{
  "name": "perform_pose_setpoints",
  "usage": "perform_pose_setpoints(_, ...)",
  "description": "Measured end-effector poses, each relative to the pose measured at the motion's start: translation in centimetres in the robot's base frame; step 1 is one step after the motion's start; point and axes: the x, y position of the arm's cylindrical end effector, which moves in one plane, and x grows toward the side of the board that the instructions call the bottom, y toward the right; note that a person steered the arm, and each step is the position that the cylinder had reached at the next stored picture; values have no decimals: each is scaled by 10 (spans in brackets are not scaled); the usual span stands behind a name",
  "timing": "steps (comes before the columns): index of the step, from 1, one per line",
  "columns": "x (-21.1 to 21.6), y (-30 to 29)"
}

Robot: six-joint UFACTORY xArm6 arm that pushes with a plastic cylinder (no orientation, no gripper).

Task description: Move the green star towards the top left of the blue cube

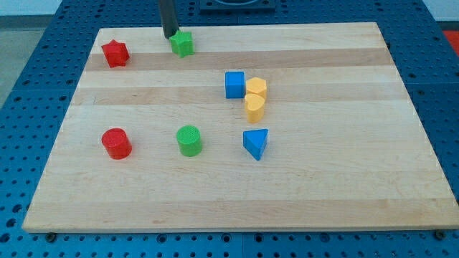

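Camera view shows my tip (170,36) at the view's top, touching or just beside the upper left edge of the green star (183,44), which sits near the wooden board's (323,186) top edge, well up and left of the blue cube (234,84). I carry only a bare rod, no hand to open or close. Two yellow blocks (255,98) sit against the cube's right side; a red star (115,54), red cylinder (116,143), green cylinder (189,140) and blue wedge-like block (255,143) lie apart.

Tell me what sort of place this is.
Probably a robotics lab bench set up for pushing tests. A bare wooden board lies on a blue perforated table, small coloured blocks such as the green star and blue cube are scattered on it, and my tip touches the star's left edge.
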Motion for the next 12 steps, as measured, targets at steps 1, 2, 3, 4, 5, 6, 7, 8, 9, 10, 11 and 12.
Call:
perform_pose_setpoints(1,46,0)
perform_pose_setpoints(2,90,0)
perform_pose_setpoints(3,101,-2)
perform_pose_setpoints(4,69,-23)
perform_pose_setpoints(5,-2,-28)
perform_pose_setpoints(6,-41,-12)
perform_pose_setpoints(7,-38,15)
perform_pose_setpoints(8,-22,10)
perform_pose_setpoints(9,27,20)
perform_pose_setpoints(10,75,35)
perform_pose_setpoints(11,113,60)
perform_pose_setpoints(12,123,69)
